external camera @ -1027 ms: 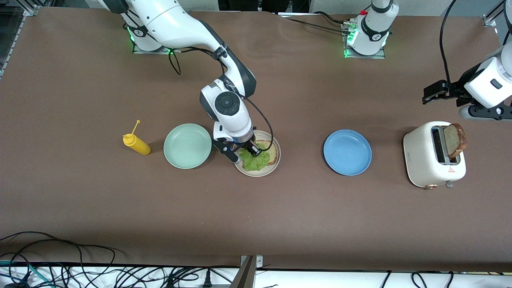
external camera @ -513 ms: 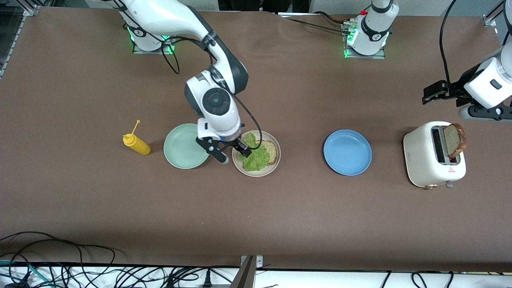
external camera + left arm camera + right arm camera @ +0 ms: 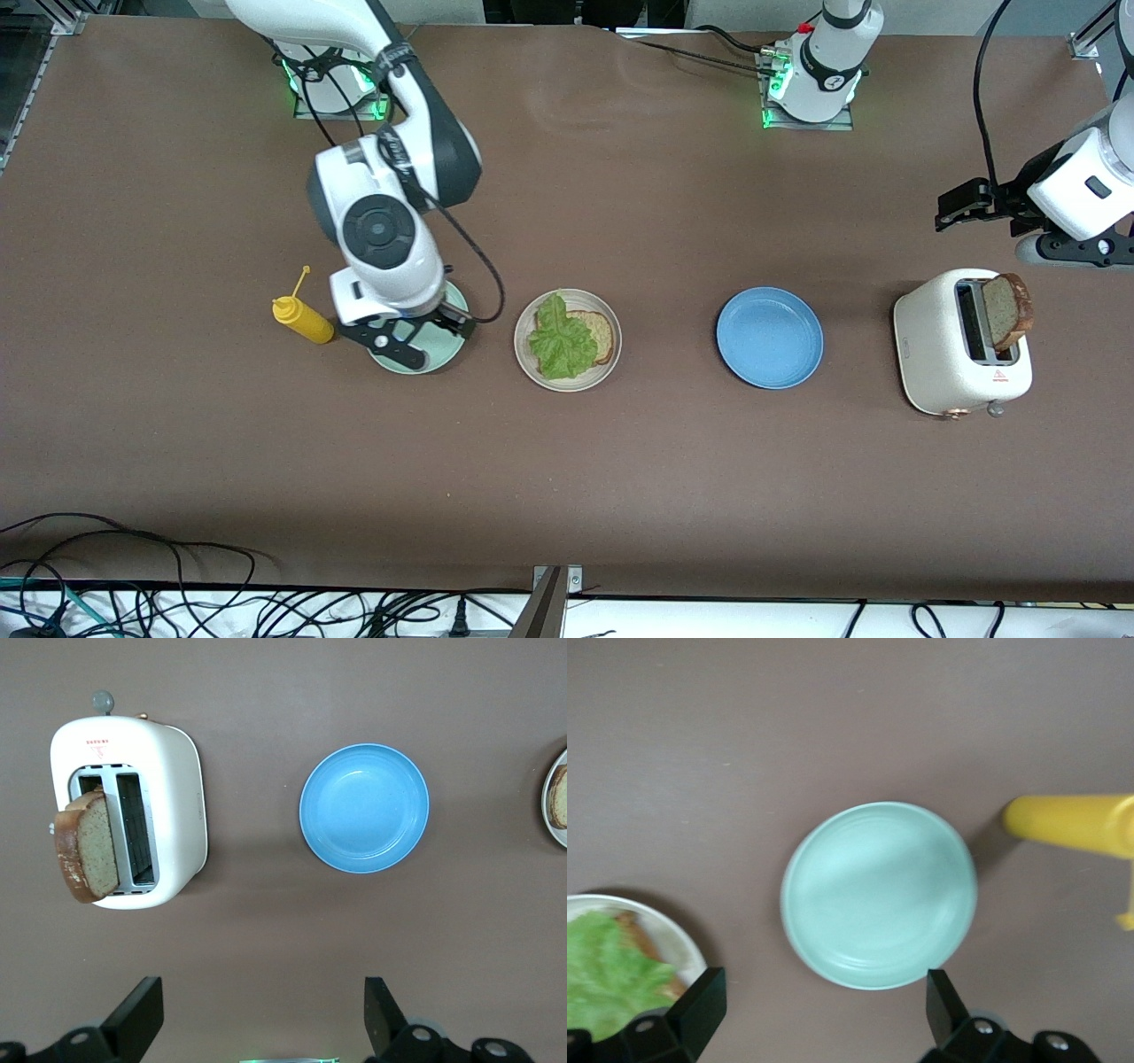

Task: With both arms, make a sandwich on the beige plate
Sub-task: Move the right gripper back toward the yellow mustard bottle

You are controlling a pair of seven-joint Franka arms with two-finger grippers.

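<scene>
While the right gripper is hanging over the mint-green plate with its fingers spread apart and nothing between them, the beige plate is sitting just beside that plate at its 3 o'clock in the front view, toward the left arm's end of the desk. On the beige plate, one bread slice is lying flat with a lettuce leaf covering most of it, so the sandwich is lying clear of the right gripper, apart from its fingers. The right wrist view is looking straight down on the mint-green plate, with the edge of the beige plate and the lettuce leaf at one corner and the yellow squeeze bottle at the other side. That bottle is standing at the mint-green plate's 9 o'clock in the front view. The left gripper is waiting with its fingers wide apart and empty, above the desk near the white toaster. A second bread slice is sticking up out of a toaster slot. Between the toaster and the beige plate, the blue plate is lying bare.
</scene>
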